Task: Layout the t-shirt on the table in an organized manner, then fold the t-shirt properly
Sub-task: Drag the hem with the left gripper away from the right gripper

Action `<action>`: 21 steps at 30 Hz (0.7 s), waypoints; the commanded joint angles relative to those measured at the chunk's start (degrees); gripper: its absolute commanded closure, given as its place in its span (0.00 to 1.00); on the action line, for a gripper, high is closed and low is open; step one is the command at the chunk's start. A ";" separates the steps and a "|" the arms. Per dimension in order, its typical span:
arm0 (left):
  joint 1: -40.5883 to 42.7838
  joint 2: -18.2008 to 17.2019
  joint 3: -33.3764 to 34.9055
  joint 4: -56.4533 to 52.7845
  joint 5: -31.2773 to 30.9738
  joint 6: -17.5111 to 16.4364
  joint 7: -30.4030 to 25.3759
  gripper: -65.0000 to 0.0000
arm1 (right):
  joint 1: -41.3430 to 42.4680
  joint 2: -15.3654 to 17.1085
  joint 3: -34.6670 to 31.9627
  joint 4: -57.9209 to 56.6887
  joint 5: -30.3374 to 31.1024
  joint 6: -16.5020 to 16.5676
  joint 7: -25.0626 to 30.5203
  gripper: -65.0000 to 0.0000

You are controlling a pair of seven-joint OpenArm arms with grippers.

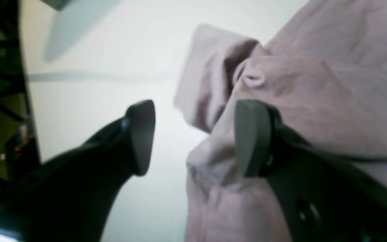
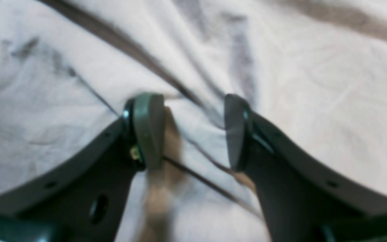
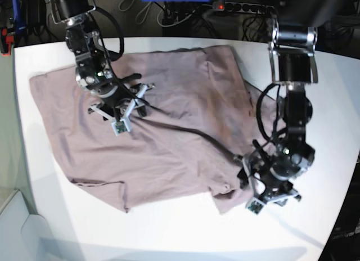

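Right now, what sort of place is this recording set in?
Probably a robotics lab or workshop: a white table with two arms working a t-shirt, and a power strip with tangled cables behind it.

Bright, even overhead light across the base view; soft grey shadows on the large white smooth desk (image 3: 169, 238) along its near edge. Both wrist views blurred and soft, washed pale over the creased dusty mauve-pink cloth t-shirt (image 2: 314, 84). Bent, stretched edges in the left wrist view.

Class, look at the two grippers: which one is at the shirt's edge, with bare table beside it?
The left gripper, at the t-shirt edge beside the bare white table. The right gripper sits over cloth on all sides.
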 commanded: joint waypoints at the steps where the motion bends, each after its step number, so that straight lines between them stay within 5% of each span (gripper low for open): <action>1: 0.05 -0.23 -0.26 2.75 -0.41 0.14 0.25 0.43 | -0.62 0.66 0.12 -0.63 -0.43 -0.10 -4.94 0.60; 5: 5.94 -0.67 -0.26 5.56 -0.50 -0.21 3.68 0.44 | -0.62 0.66 0.12 -0.63 -0.43 -0.10 -4.94 0.60; 11: 12.36 -0.32 -0.26 -0.33 -0.50 -0.12 0.78 0.45 | -0.62 0.66 0.12 -0.63 -0.43 -0.10 -4.85 0.60; 13: 13.42 -0.32 -0.34 -2.97 -0.50 -0.21 0.43 0.54 | -0.62 0.66 0.12 -0.54 -0.43 -0.10 -4.85 0.60; 18: 16.40 -0.50 -0.43 -4.46 -0.50 -0.30 0.78 0.99 | -0.62 1.28 0.12 -0.28 -0.43 -0.10 -4.85 0.60; 21: 18.25 -0.85 -0.43 -4.46 -0.50 -0.30 0.78 0.97 | -0.62 1.37 0.12 -0.28 -0.43 -0.10 -4.85 0.60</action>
